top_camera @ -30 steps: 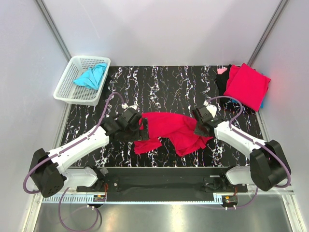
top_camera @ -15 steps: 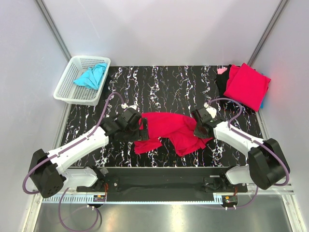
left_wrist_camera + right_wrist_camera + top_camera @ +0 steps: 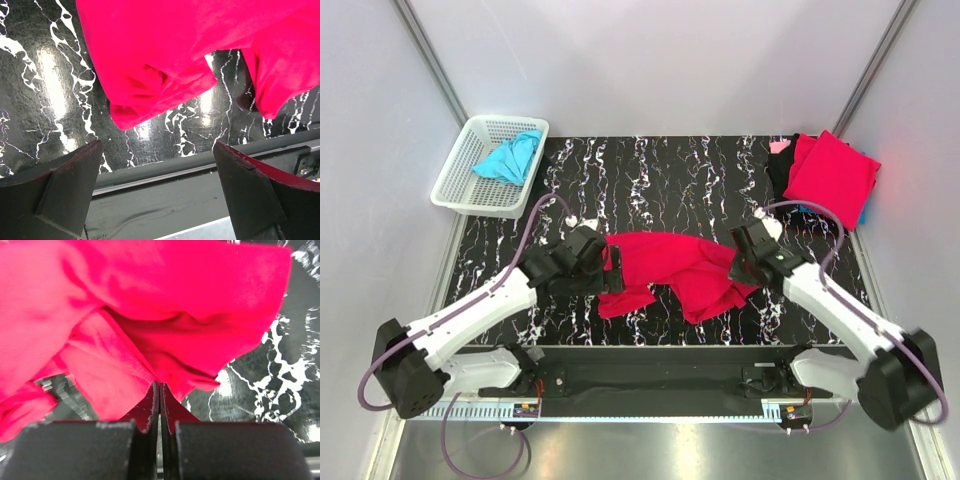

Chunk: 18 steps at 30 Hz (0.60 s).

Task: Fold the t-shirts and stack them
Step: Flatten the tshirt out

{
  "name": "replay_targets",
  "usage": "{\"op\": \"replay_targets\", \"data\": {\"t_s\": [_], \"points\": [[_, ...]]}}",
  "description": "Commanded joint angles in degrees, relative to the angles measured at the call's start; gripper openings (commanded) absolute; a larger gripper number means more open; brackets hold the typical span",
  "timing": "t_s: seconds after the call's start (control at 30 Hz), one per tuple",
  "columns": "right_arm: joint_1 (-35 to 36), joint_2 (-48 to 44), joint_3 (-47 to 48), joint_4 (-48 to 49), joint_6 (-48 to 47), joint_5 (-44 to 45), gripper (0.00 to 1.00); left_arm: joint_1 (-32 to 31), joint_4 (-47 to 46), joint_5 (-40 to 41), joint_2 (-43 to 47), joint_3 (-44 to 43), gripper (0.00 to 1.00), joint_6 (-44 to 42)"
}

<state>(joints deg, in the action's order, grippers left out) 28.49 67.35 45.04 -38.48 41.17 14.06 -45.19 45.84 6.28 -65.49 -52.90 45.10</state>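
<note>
A crimson t-shirt (image 3: 672, 268) lies crumpled on the black marbled table between my two arms. My right gripper (image 3: 741, 262) is shut on its right edge; in the right wrist view the cloth (image 3: 150, 330) bunches at the closed fingertips (image 3: 159, 388). My left gripper (image 3: 614, 270) is open at the shirt's left edge, holding nothing; the left wrist view shows the shirt's lower folds (image 3: 165, 65) above wide-apart fingers (image 3: 65, 185). A turquoise t-shirt (image 3: 508, 157) lies in the white basket. Folded crimson shirts (image 3: 832, 178) are stacked at the back right.
The white lattice basket (image 3: 460, 185) stands at the back left corner. A dark cloth and a pink bit (image 3: 781, 160) lie beside the folded stack. The table's front rail (image 3: 165, 172) runs just below the left gripper.
My right arm has risen slightly, its gripper now shut on the shirt's right edge. My left gripper has barely moved.
</note>
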Motion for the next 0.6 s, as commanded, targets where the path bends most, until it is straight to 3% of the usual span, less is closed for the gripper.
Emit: {"op": "replay_targets", "data": {"t_s": [0.0, 0.33, 0.57], "points": [[-0.10, -8.35, 4.18, -7.03, -0.21, 2.54, 0.00, -0.77, -0.40, -0.83, 2.65, 1.48, 0.99, 1.30], [-0.01, -23.49, 15.51, -16.89, -3.81, 2.20, 0.00, -5.96, -4.97, -1.45, -0.42, 5.80, 0.99, 7.19], [-0.01, -21.75, 24.83, -18.30, -8.73, -1.57, 0.00, -17.11, -10.95, -3.39, -16.13, -6.75, 0.99, 7.55]]}}
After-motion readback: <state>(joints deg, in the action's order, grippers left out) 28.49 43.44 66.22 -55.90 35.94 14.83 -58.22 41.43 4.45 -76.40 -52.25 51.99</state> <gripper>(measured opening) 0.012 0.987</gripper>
